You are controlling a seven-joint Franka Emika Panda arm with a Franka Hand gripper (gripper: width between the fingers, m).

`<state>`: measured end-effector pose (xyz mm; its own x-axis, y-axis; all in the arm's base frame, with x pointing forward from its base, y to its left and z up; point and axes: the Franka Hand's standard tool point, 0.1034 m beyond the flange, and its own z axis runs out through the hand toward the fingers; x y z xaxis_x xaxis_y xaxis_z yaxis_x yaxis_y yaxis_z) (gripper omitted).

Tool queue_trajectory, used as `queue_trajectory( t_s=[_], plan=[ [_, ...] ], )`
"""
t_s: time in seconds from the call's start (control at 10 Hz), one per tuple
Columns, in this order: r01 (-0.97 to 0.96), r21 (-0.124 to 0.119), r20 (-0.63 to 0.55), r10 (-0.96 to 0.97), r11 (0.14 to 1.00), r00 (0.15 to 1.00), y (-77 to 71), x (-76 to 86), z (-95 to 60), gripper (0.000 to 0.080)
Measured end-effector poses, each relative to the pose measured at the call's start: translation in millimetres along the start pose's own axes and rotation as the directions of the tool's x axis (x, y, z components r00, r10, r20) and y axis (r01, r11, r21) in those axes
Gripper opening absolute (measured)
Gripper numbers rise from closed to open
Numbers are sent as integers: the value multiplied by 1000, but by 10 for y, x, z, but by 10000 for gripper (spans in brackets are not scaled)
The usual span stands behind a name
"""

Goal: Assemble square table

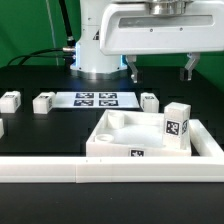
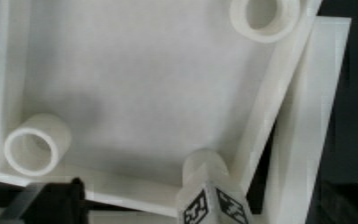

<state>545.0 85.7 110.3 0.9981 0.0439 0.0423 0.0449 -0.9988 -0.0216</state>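
Exterior view, gripper point(image 1: 162, 72): hangs above the near side of the tabletop, jaws spread wide, nothing between them.
Tabletop point(image 1: 118, 137): lies rim up at the near side, toward the exterior view's right, just behind the border rail point(image 1: 60, 172).
Standing leg point(image 1: 177, 128): upright in the tabletop's corner on the exterior view's right, tag facing the camera.
Loose legs: two point(image 1: 10, 100) point(image 1: 43, 101) lie far on the exterior view's left. A third point(image 1: 148, 101) sits just right of the marker board point(image 1: 95, 98), behind the tabletop's far edge.
Risk, tipping: if the standing leg is only loosely seated, a finger clipping its top on the way down could knock it over.
Risk, sliding: only the rail seems to brace the tabletop, so a sideways push or a twist on the leg might turn or shift it.
Risk, crowding: the third loose leg is near the marker board, so a wide grasp there could nudge it askew.
Hidden, joint: the hole under the standing leg is covered, so how deep the leg sits cannot be told.
Hidden, wrist view: blurred. Only two corner holes point(image 2: 265, 15) show, and the fingers point(image 2: 51, 203) are dark shapes at the frame edge.
Cut off: a small white piece point(image 1: 2, 127) at the exterior view's left edge is too cropped to identify.
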Motion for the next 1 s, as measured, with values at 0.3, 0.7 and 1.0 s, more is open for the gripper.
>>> queue_trajectory(
  t_s=[0.3,0.7,1.0],
  plan=[
    [24,2,10,-24,1000,1000,-144,-388,107,649],
    [10,5,37,-10,1000,999,-158,-626,158,649],
    [32,-1,31,-32,1000,999,-190,-912,286,649]
  ],
)
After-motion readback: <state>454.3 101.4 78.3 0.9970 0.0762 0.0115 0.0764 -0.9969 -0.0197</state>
